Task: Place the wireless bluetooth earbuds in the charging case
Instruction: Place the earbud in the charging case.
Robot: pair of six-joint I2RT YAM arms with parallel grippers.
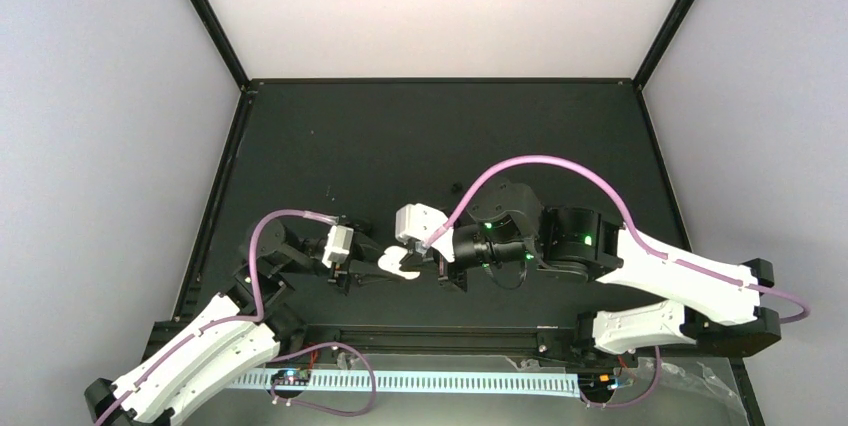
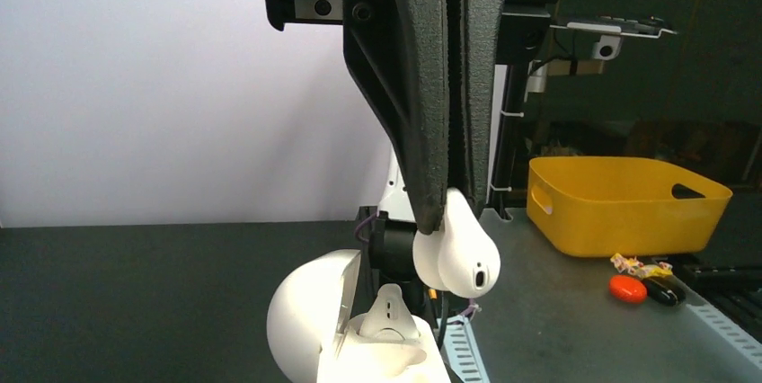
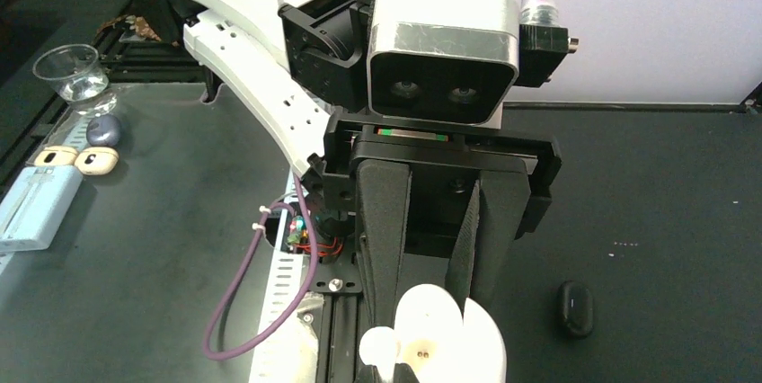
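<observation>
- From above: my left pincer (image 1: 383, 264) and my right pincer (image 1: 433, 268) meet nose to nose in the lower centre of the frame, over the black table (image 1: 420, 136). A white charging case (image 1: 402, 264) shows between their tips. It is too small here for me to read either grip.
- Left wrist view: my right pincer's fingers come down from the top centre, pressed almost together and clamped on the stem of a white earbud (image 2: 456, 257). Its rounded head hangs below the fingertips.
- At the bottom centre the case is open, its lid tilted to the left. A second white earbud (image 2: 391, 311) is seated inside. The held bud is just above and to the right of the seated one; I cannot tell whether they touch.
- A dark part of my right arm stands directly behind the case. My right pincer is clamped.
- A yellow bin (image 2: 620, 203) sits at the right edge, with a small orange thing (image 2: 626, 289) below it.
- Right wrist view: I face my left pincer head on, its wrist camera (image 3: 445, 50) at the top centre. White rounded pieces sit at its fingertips at the bottom centre; I cannot separate earbud from case there. My right fingers do not show.
- A black pill-shaped case (image 3: 575, 308) lies on the table at the lower right, and a glass beaker (image 3: 72, 73) stands at the upper left.
</observation>
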